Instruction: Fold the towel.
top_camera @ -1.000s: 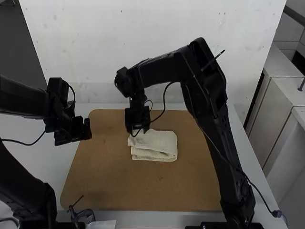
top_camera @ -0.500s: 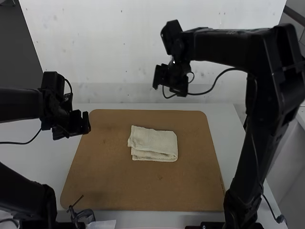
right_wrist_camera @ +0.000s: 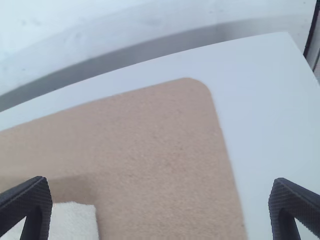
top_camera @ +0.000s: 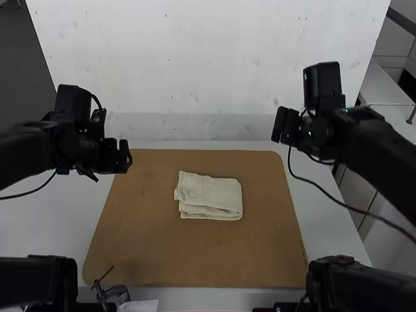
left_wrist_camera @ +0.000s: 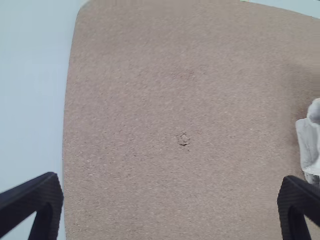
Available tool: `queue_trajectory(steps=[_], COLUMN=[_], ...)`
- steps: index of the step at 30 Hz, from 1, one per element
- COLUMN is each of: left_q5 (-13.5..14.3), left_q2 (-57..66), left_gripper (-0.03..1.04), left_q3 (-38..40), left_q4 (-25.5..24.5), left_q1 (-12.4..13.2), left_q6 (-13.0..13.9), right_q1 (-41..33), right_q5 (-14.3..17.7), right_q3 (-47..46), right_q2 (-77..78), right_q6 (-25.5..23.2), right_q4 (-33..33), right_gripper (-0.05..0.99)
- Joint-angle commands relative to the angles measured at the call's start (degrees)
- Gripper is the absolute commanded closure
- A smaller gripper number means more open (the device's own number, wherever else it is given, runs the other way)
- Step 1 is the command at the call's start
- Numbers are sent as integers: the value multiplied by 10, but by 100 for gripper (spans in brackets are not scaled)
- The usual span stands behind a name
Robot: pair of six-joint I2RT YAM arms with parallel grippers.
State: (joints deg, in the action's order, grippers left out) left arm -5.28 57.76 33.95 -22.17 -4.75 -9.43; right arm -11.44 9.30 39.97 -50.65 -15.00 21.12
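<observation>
The cream towel [top_camera: 209,195] lies folded into a small, roughly rectangular pad near the middle of the brown board, with layered edges along its near side. My left gripper [top_camera: 123,156] hangs over the board's far left corner, apart from the towel. In the left wrist view the left gripper [left_wrist_camera: 170,192] is wide open, and part of the towel [left_wrist_camera: 310,142] is visible. My right gripper [top_camera: 281,127] is raised beyond the board's far right corner. The right wrist view has the right gripper [right_wrist_camera: 160,197] spread open, with a towel corner [right_wrist_camera: 75,222] beside one finger.
The brown board [top_camera: 195,253] rests on a white table [top_camera: 325,214] with a pale wall behind it. A small dark clamp-like object [top_camera: 114,292] and a piece of white paper [top_camera: 140,305] are at the board's near left edge.
My right gripper has left the towel, rising away and moving to the right. The left gripper has shifted slightly up in the high view. The towel keeps its place and shape.
</observation>
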Motion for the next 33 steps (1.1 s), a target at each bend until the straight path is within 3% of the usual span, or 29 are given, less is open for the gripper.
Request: queue_trajectory(steps=[1,11,16,33], left_q5=[21,52,62,123], left_q2=[-50,-114,-131,-332], left_gripper=[4,5,5,5], left_q3=[-3,-19,-24,-30], left_q4=[-1,3,6,-20], left_q1=[-21,-31,-34,-40], left_q6=[7,7,5,-1], right_q1=[7,64,92,70], right_q5=[6,34,26,23], right_q3=[-60,-136,-183,-216], right_q2=[91,300,419,514], right_q6=[49,122,158,169], right_q4=[-12,-5,-13,-21], right_gripper=[-1,-1,-1,-1])
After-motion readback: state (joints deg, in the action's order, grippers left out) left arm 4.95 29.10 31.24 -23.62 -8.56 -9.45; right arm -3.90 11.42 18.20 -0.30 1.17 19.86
